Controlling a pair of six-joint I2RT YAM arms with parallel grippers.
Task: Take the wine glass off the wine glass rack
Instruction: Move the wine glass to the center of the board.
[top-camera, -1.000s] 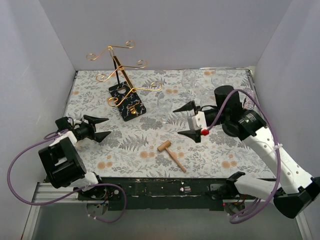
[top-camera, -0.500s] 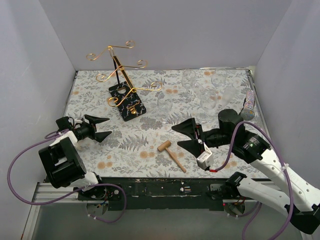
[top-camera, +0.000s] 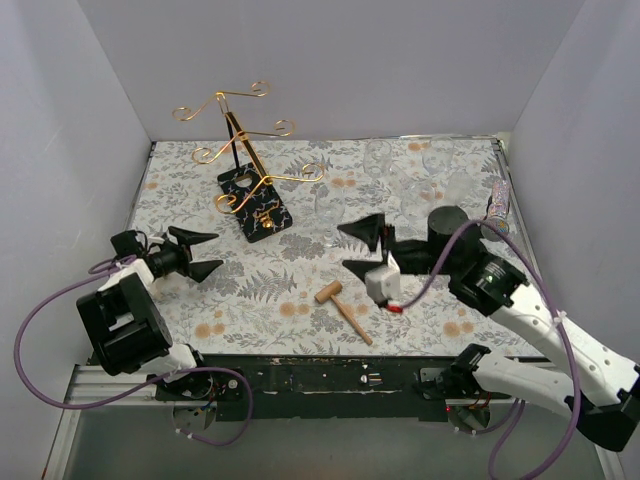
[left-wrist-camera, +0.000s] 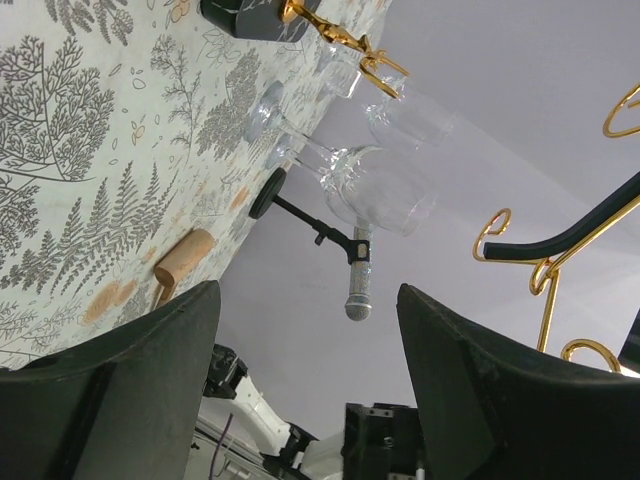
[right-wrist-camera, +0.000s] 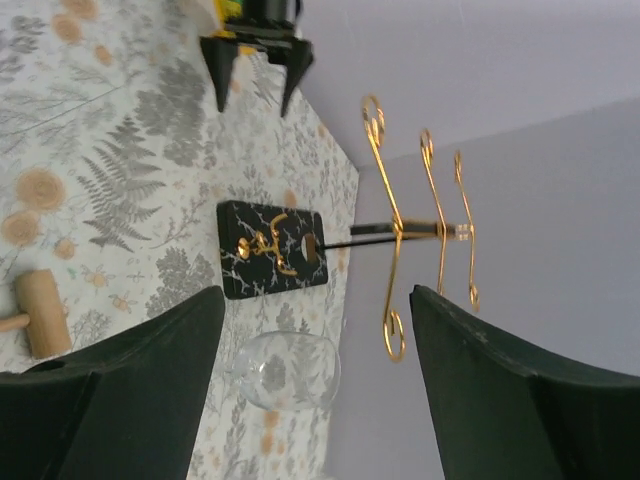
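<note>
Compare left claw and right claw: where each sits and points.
The left claw sits by the table's left edge, pointing right; the right claw is mid-table, pointing left toward the wine glass rack. The right claw has a wine glass and the wooden mallet close by; the left claw stands apart from both. Both are open and empty.

One wine glass rack is standing, carrying three crossed wire arms that are ending in six curls. Clear wine glasses are standing apart from it. Five seem to be showing in the top view, though the clear glass is making that count uncertain. One wooden mallet is lying flat. One microphone is sitting on one stand. Two grippers are showing, the left gripper and the right gripper, each bearing two black fingers.
</note>
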